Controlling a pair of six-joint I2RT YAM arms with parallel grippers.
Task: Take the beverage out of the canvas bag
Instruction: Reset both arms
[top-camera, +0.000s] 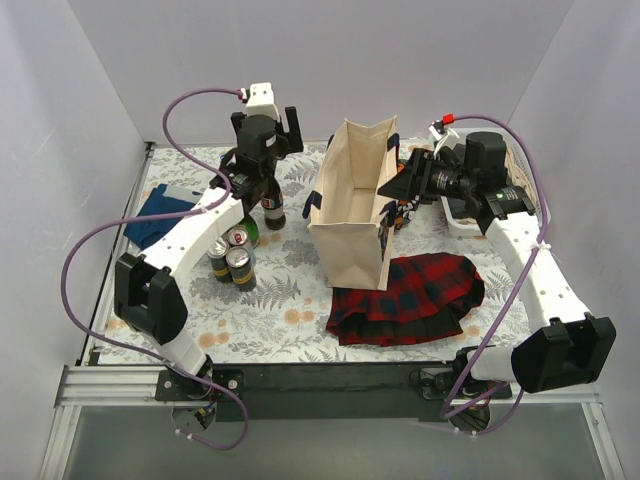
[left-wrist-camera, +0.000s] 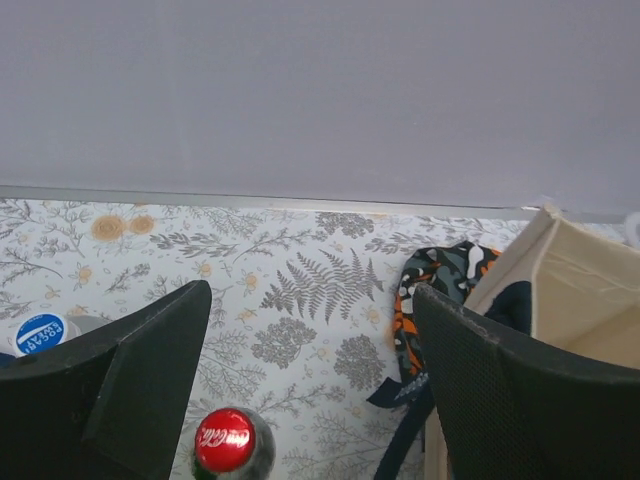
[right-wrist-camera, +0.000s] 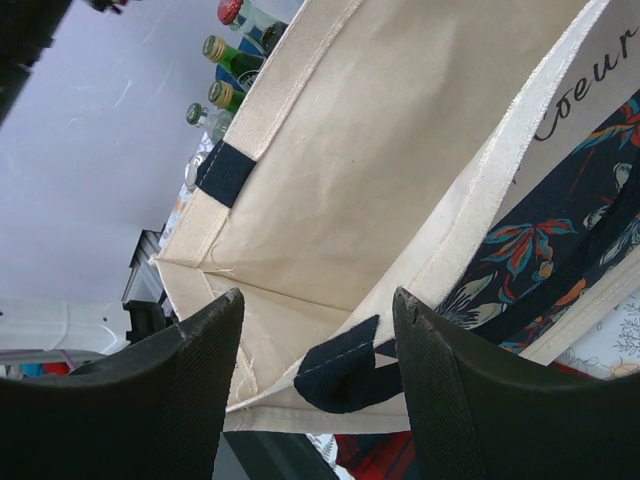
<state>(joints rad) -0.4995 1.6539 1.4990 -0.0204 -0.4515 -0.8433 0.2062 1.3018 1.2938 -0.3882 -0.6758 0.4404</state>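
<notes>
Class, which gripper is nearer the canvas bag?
Right. The right gripper is at the right rim of the bag; the left gripper hangs over a red-capped bottle, left of the bag.

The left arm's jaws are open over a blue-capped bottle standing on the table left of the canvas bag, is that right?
No, the cap is red, not blue, as the left wrist view shows. Otherwise yes: the left arm's jaws are open over that bottle, standing on the table left of the canvas bag.
</notes>
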